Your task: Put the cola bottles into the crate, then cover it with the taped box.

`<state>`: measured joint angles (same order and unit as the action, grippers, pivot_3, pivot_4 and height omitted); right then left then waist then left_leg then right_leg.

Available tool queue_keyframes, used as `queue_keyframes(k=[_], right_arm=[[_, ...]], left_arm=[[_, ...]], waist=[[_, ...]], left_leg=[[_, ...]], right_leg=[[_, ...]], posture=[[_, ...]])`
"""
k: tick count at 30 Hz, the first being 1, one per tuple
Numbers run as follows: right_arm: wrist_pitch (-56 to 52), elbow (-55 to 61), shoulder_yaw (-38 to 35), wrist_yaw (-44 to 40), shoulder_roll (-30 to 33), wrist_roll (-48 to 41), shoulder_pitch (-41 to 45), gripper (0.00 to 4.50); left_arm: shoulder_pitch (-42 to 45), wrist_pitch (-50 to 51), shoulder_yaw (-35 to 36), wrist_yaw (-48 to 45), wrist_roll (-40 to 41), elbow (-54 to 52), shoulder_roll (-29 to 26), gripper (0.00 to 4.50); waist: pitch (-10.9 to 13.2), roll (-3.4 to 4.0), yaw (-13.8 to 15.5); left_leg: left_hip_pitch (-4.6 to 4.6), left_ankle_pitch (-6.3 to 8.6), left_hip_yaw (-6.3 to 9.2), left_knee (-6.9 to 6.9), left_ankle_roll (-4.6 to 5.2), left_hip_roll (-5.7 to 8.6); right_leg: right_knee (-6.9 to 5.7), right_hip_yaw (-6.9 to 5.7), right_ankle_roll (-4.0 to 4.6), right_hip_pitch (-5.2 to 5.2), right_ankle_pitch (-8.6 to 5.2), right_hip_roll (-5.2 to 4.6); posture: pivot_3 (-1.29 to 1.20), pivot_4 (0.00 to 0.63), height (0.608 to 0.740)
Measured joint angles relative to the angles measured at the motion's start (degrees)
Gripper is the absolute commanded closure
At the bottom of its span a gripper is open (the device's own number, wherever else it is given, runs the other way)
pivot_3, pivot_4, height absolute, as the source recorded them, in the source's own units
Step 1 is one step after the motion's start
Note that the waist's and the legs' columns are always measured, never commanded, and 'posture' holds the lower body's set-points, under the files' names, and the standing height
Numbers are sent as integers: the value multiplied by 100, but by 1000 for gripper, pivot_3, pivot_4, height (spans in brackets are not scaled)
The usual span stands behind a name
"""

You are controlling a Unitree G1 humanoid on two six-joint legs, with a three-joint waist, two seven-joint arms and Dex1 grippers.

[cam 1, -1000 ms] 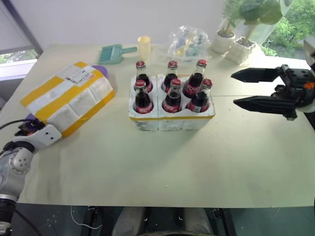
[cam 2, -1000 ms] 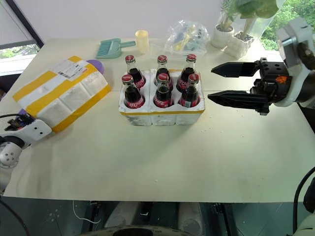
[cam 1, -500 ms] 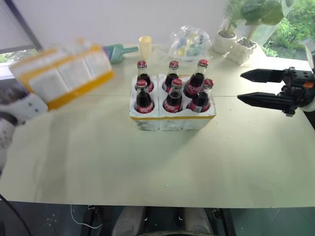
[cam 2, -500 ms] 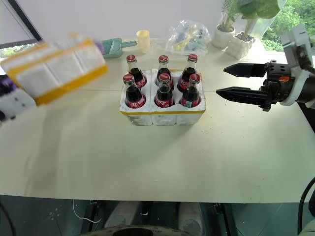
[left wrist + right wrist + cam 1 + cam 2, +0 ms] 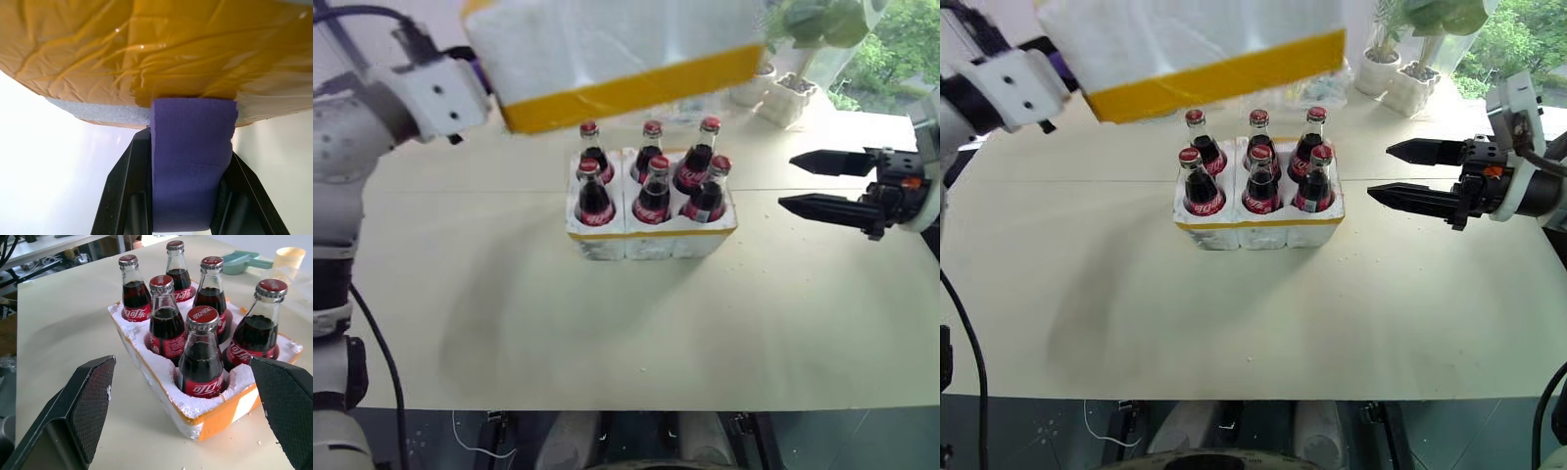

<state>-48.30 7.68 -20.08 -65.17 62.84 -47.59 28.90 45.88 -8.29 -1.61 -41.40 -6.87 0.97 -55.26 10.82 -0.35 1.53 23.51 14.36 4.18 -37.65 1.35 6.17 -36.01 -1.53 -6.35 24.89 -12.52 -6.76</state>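
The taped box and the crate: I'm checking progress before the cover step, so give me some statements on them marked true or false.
1. All six cola bottles stand in the crate. True.
2. The taped box rests on the table. False: it is held up in the air, behind and above the crate.
3. The left gripper is shut on a purple tab on the taped box. True.
4. The right gripper grips a bottle. False: it is open, apart from the crate.
5. The crate is already covered. False: the bottle caps are exposed.

Bare table (image 5: 607,323) before crate (image 5: 651,238)
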Motion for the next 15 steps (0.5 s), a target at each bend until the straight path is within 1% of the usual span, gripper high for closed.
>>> queue_keyframes(k=[2, 5, 11, 14, 15], right_arm=[[-3, 18, -102, 72, -10, -11, -34, 0], [-9, 120, -185, 144, -28, -59, -154, 0], [-10, 229, -312, 285, -61, -107, -267, 0], [-10, 234, -337, 329, -66, -117, -286, 0], [-10, 234, -337, 345, -82, -120, -286, 0]], left_arm=[[-3, -48, -166, -157, -58, -30, 35, 3338], [-22, -533, -413, -207, -525, 74, -108, 3338], [-73, -884, -570, -35, -1170, 215, -103, 3338], [-205, -878, -621, 17, -1356, 156, -27, 2361], [-275, -857, -628, 17, -1394, 121, -11, 1888]], waist=[[0, -1, -3], [0, -1, -14], [0, -1, -13], [0, -1, -28], [0, -1, -53]], left_leg=[[0, 0, 0, -4, 1, 0], [0, 0, 0, -5, 2, 0], [0, 2, 0, -10, 4, 0], [0, 2, 1, -12, 5, 0], [0, 2, 1, -12, 5, 0]], right_leg=[[-1, 0, 0, -1, 0, 1], [-1, 0, 0, -2, 0, 1], [-1, 0, 0, -6, 0, 1], [-2, 0, -1, -6, 0, 1], [-2, 0, -1, -6, 0, 1]], posture=[[0, 150, 740], [0, 150, 740], [0, 150, 740], [0, 150, 740], [0, 150, 740]])
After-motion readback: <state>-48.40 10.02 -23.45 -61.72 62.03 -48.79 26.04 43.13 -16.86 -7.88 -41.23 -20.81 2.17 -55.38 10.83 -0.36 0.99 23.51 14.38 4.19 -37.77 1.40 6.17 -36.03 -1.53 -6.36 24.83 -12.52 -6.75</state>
